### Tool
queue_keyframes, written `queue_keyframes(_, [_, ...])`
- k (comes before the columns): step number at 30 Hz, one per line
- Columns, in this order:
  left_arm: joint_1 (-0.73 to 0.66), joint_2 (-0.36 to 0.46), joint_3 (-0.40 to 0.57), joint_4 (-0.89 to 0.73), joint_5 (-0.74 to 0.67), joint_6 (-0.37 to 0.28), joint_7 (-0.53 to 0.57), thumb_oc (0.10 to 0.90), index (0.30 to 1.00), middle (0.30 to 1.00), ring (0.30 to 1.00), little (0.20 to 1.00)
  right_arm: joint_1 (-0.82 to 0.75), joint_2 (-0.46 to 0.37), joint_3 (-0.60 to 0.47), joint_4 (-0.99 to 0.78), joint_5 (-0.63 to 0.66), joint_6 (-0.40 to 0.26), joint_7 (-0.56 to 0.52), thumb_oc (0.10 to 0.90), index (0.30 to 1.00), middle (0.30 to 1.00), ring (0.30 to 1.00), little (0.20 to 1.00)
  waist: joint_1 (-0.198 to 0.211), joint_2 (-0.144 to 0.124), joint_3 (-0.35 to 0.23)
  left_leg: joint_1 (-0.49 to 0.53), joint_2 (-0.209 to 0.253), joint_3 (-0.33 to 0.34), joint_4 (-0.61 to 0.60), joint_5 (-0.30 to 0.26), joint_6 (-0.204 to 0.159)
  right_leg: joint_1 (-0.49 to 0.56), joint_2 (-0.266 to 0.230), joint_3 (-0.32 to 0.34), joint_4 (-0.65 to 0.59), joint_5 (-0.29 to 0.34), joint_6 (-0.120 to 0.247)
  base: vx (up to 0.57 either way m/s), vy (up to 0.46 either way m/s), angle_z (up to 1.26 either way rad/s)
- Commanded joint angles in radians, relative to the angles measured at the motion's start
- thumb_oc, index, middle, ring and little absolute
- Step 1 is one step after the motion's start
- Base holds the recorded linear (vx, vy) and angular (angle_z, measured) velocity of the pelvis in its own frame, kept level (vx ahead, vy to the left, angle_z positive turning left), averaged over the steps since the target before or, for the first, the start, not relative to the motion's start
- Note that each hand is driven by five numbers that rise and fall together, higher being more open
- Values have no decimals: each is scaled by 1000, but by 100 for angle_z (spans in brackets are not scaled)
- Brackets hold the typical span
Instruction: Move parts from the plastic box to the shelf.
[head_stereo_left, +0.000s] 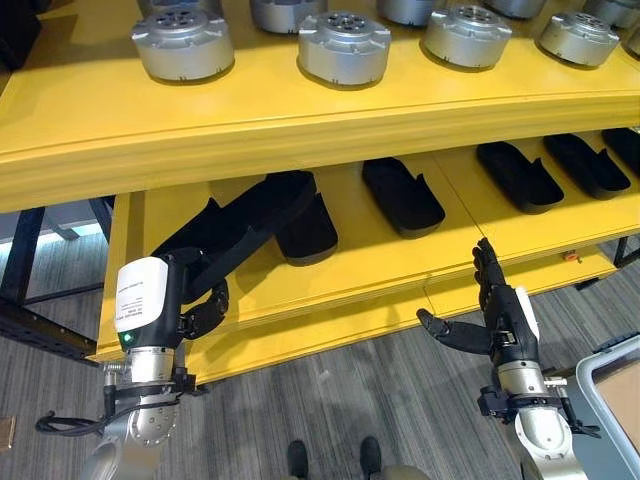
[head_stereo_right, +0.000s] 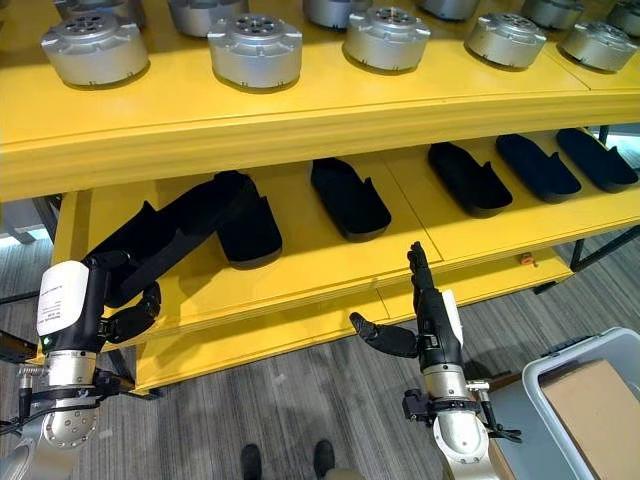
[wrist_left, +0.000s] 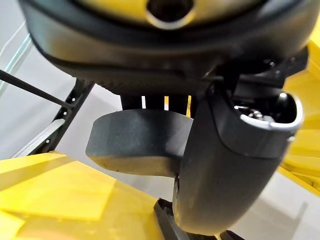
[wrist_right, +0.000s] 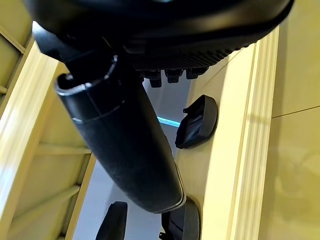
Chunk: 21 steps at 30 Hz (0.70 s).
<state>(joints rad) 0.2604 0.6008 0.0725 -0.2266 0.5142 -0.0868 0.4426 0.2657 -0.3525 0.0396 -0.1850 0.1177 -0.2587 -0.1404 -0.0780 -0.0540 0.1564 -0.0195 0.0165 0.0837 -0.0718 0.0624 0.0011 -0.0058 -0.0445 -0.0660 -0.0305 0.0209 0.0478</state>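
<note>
Holding a long black part (head_stereo_left: 235, 225) over the lower level of the yellow shelf (head_stereo_left: 300, 130), the left hand (head_stereo_left: 205, 305) sits at the near left edge with its fingers curled round the part's near end. The part slopes up and away to the right, its far end touching or lying just above another black part (head_stereo_left: 305, 235) already on that level. 4 more black parts (head_stereo_left: 402, 195) lie in a row to the right. Up top, 2 rows of round metal pieces (head_stereo_left: 345, 45) stand along the upper level.

The part looks like a stiff moulded plastic shell, probably light for its length, with a smooth skin that could slip. Held at 1 end, it likely wants to tip, so a hold nearer the middle, across the raised side walls, seems steadier.

The right hand (head_stereo_left: 495, 310) stands near the shelf's front edge on the right, empty, fingers straight and pointing up, thumb stuck out to the left. The plastic box (head_stereo_right: 590, 400) shows at the near right corner, with something flat and brown inside.
</note>
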Motion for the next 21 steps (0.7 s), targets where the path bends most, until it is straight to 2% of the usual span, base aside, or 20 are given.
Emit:
queue_keyframes(1, [-110,6,63,-105,-39,-71,52,400,300,300,300,300,-79,-62,-52,-97,-26,-103,-26,900,1000,1000,1000,1000,-17,-12,-52,-16,-12,11,217,-141,-20,-21,32,52,66,-49,18,-128,-126,22])
queue_keyframes(3, [-125,3,57,-102,-42,-73,55,400,300,300,300,300,-81,-76,-59,-101,-20,-113,-32,900,1000,1000,1000,1000,-17,-18,-27,-83,-11,-14,352,-138,-44,-22,32,43,81,-54,0,-118,-84,34])
queue_keyframes(5, [-125,-2,59,-98,-50,-74,64,400,300,300,300,300,-81,-78,-66,-96,-4,-117,-39,900,1000,1000,1000,1000,-19,-22,-18,-116,38,-40,387,-134,-51,-30,24,39,111,-64,-1,-42,6,34])
queue_keyframes(7, [-105,-8,67,-92,-61,-75,79,400,300,300,300,300,-79,-80,-61,-89,-5,-116,-46,900,1000,1000,1000,1000,-19,-25,-29,-106,108,-62,324,-124,-53,-40,9,47,136,-84,10,36,88,0])
queue_keyframes(10, [-81,-17,81,-89,-78,-67,111,400,300,300,300,300,-68,-84,-56,-81,-3,-120,-65,900,1000,1000,1000,1000,-20,-1,-29,-81,238,-100,165,-16,-79,-91,0,59,220,-133,19,32,154,-7])
queue_keyframes(12, [-86,-19,70,-86,-75,-59,113,400,300,300,300,300,-48,-89,-63,-79,1,-127,-73,900,1000,1000,1000,1000,-36,28,-26,-81,298,-58,84,58,-109,-115,-12,43,282,-167,28,44,195,-2])
queue_keyframes(13, [-88,-24,63,-85,-82,-63,106,400,300,300,300,300,-42,-84,-65,-77,8,-123,-69,900,1000,1000,1000,1000,-40,37,-29,-61,301,-51,75,42,-113,-127,-11,45,302,-179,28,127,292,10])
queue_keyframes(14, [-99,-22,46,-96,-75,-79,109,400,300,300,300,300,-35,-82,-64,-61,-3,-117,-75,900,1000,1000,1000,1000,-40,50,-33,-50,285,-64,76,19,-120,-121,-26,60,303,-179,41,143,270,0])
queue_keyframes(15, [-101,-19,40,-100,-73,-81,107,400,300,300,300,300,-37,-84,-64,-71,-19,-115,-77,900,1000,1000,1000,1000,-41,50,-34,-54,274,-64,91,6,-119,-117,-37,66,296,-175,45,155,281,2])
queue_keyframes(18, [-136,-2,29,-113,-74,-79,112,400,300,300,300,300,-36,-80,-64,-73,-55,-115,-88,900,1000,1000,1000,1000,-44,34,-24,-75,251,-44,153,-36,-115,-101,-69,73,288,-164,59,74,209,2])
queue_keyframes(19, [-157,6,23,-120,-71,-74,119,400,300,300,300,300,-32,-74,-62,-71,-62,-108,-88,900,1000,1000,1000,1000,-43,22,-17,-94,227,-32,220,-76,-114,-88,-95,74,275,-153,71,36,177,4])
queue_keyframes(21, [-168,3,22,-124,-74,-75,121,400,300,300,300,300,-35,-69,-62,-63,-57,-105,-88,900,1000,1000,1000,1000,-43,16,-17,-108,215,-27,257,-101,-111,-80,-109,73,267,-149,77,40,149,6])
